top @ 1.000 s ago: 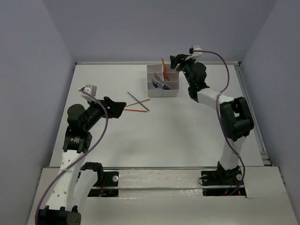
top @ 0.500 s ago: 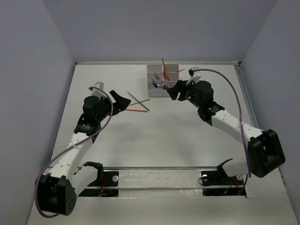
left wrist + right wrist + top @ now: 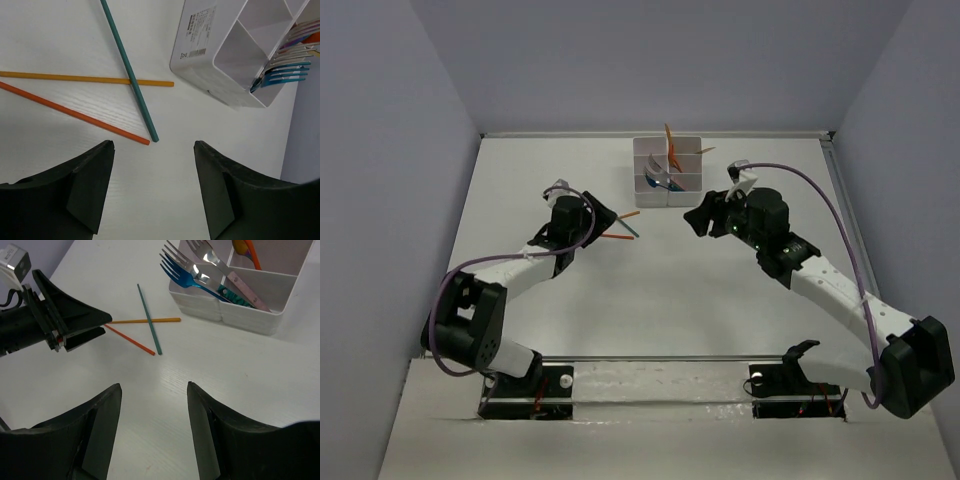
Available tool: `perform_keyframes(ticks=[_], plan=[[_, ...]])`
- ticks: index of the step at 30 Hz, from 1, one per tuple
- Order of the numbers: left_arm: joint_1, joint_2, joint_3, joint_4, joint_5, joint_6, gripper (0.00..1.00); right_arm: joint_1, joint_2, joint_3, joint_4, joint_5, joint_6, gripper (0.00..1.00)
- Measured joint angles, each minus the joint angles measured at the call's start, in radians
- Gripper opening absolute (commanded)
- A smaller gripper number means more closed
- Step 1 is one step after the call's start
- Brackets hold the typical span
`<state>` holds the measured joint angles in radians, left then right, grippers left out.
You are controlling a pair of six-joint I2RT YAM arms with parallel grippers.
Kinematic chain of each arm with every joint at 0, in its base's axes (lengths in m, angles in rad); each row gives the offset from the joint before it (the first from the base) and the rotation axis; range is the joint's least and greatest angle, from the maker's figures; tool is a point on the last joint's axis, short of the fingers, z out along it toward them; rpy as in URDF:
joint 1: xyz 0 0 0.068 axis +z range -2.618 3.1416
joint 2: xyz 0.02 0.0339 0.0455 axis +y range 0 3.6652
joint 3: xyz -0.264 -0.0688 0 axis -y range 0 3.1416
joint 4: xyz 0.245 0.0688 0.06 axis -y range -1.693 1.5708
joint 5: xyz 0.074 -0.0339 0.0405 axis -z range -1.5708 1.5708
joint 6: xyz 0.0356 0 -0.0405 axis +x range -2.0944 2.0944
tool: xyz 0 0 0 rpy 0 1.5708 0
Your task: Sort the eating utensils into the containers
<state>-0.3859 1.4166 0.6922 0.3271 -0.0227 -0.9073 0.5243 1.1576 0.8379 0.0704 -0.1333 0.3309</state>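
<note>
Three thin sticks lie crossed on the table: a teal stick (image 3: 131, 80), a yellow-orange stick (image 3: 75, 78) and an orange stick (image 3: 75, 114). They also show in the right wrist view, teal (image 3: 148, 320), yellow-orange (image 3: 160, 319), orange (image 3: 131, 340). My left gripper (image 3: 605, 215) (image 3: 153, 145) is open and empty, just short of the stick ends. My right gripper (image 3: 697, 215) (image 3: 154, 385) is open and empty, right of the sticks. The white bin block (image 3: 685, 197) (image 3: 250, 320) holds a silver fork (image 3: 200, 260), a blue fork (image 3: 182, 276) and an orange spoon (image 3: 251, 254).
The bin block's near corner (image 3: 197, 45) stands close beyond the sticks. My left gripper's fingers (image 3: 75, 320) show in the right wrist view, left of the sticks. Grey walls close the table at the back and sides.
My left arm has reached forward and right to the sticks. My right arm has drawn back from the bins and come down toward the table's middle.
</note>
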Motion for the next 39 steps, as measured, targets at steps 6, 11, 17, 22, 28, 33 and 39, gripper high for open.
perform_keyframes(ticks=[6,11,17,22,28,33,39], plan=[[-0.051,0.164,0.137,-0.001,-0.1,-0.012,0.61,0.0,-0.006,-0.031,-0.018,-0.011,-0.002,0.59],[-0.078,0.263,0.21,-0.01,-0.155,-0.014,0.57,0.0,-0.011,-0.048,-0.017,-0.025,-0.002,0.59],[-0.089,0.327,0.267,-0.053,-0.21,-0.01,0.49,0.0,-0.044,-0.076,-0.017,-0.024,-0.003,0.59],[-0.135,0.355,0.291,-0.098,-0.28,-0.011,0.47,0.0,-0.069,-0.095,-0.003,-0.026,-0.002,0.59],[-0.163,0.395,0.334,-0.122,-0.321,-0.011,0.45,0.0,-0.063,-0.1,0.0,-0.027,-0.002,0.59],[-0.163,0.404,0.341,-0.151,-0.349,-0.01,0.38,0.0,-0.061,-0.1,0.002,-0.031,-0.002,0.59],[-0.163,0.442,0.368,-0.171,-0.367,0.002,0.38,0.0,-0.061,-0.101,0.005,-0.032,-0.001,0.59]])
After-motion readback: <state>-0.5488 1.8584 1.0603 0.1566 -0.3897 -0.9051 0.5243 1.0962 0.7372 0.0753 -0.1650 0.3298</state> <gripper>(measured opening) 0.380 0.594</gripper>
